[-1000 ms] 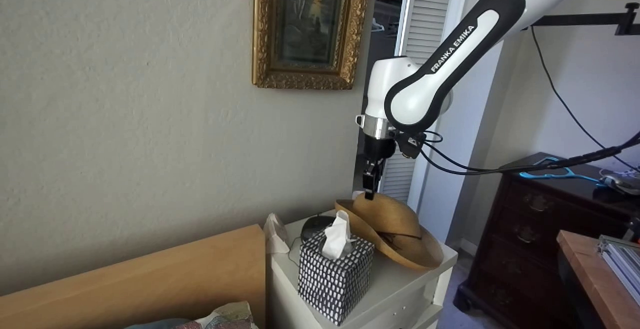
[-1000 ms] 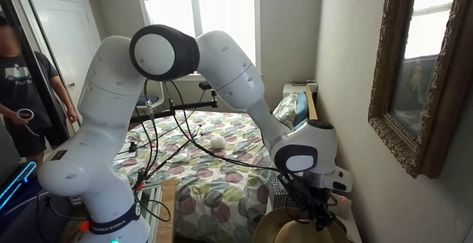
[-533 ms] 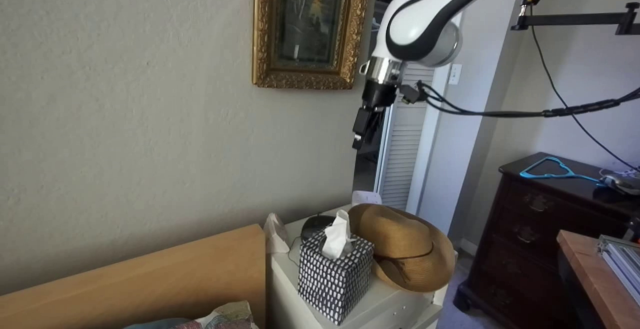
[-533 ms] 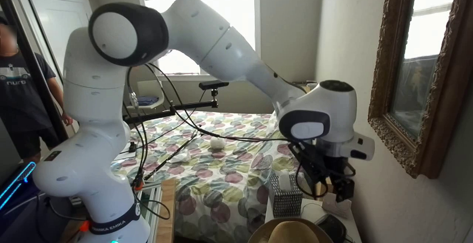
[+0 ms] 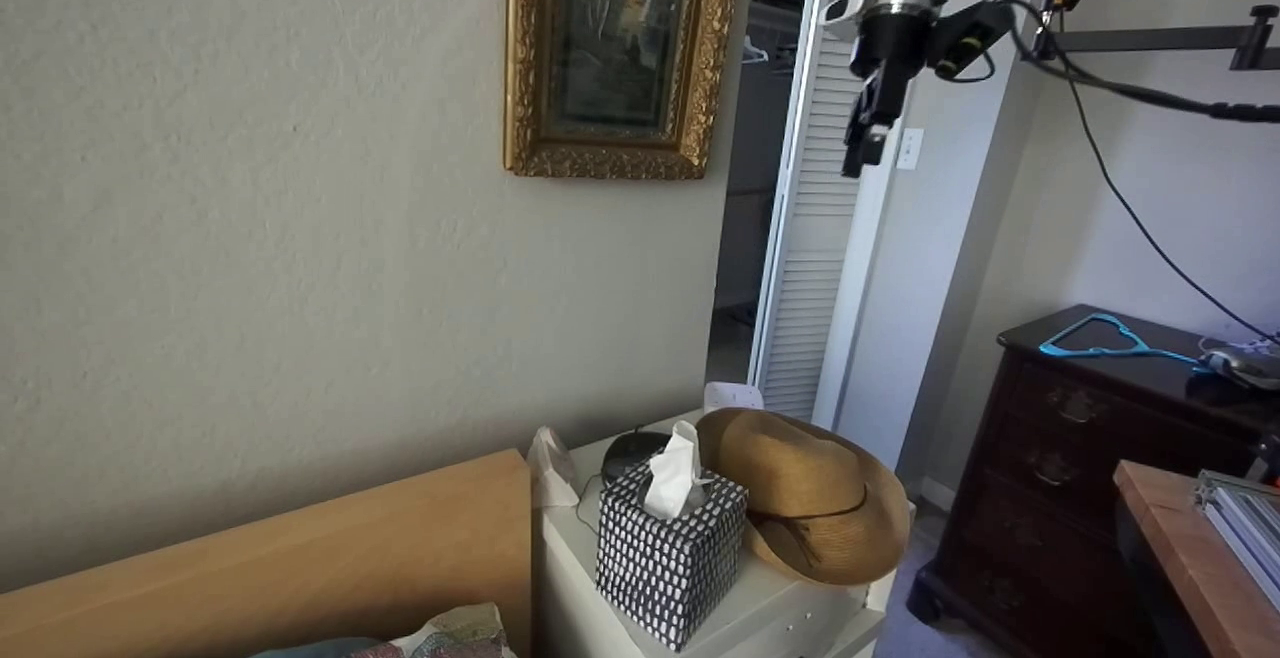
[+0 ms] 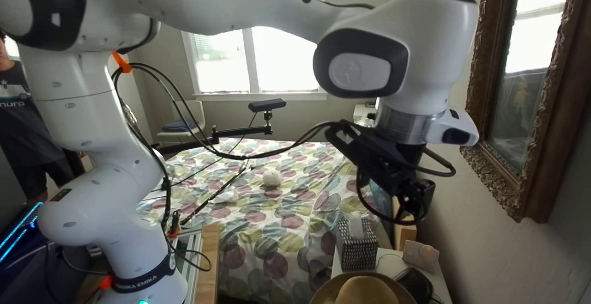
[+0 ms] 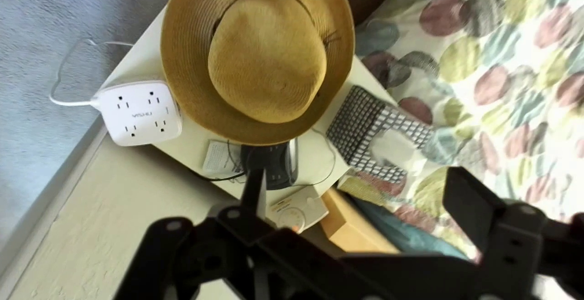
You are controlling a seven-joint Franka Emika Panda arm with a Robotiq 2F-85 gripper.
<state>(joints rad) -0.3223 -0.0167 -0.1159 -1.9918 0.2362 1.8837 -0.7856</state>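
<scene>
My gripper (image 5: 862,153) hangs high above the white cabinet (image 5: 790,603), well clear of everything below it. In the wrist view the gripper (image 7: 358,188) stands wide open, with nothing between its fingers. A tan straw hat (image 7: 269,63) with a dark cord lies crown up on the cabinet top, and the hat (image 5: 800,478) shows in both exterior views. Beside the hat sits a black-and-white patterned tissue box (image 5: 670,548), a white tissue (image 5: 675,473) sticking out of its top. In the other camera's picture the hat (image 6: 367,290) is cut off by the bottom edge.
A white power strip (image 7: 139,113), a dark device (image 7: 273,168) and a pale box with a dial (image 7: 299,209) surround the hat. A gilt-framed picture (image 5: 625,48) hangs on the wall near the arm. The bed (image 6: 263,230) and wooden headboard (image 5: 300,558) adjoin the cabinet.
One second ago the gripper was at the tilted hat's crown. The hat has since come down flat on the cabinet, released. The gripper has opened and risen far above it.
</scene>
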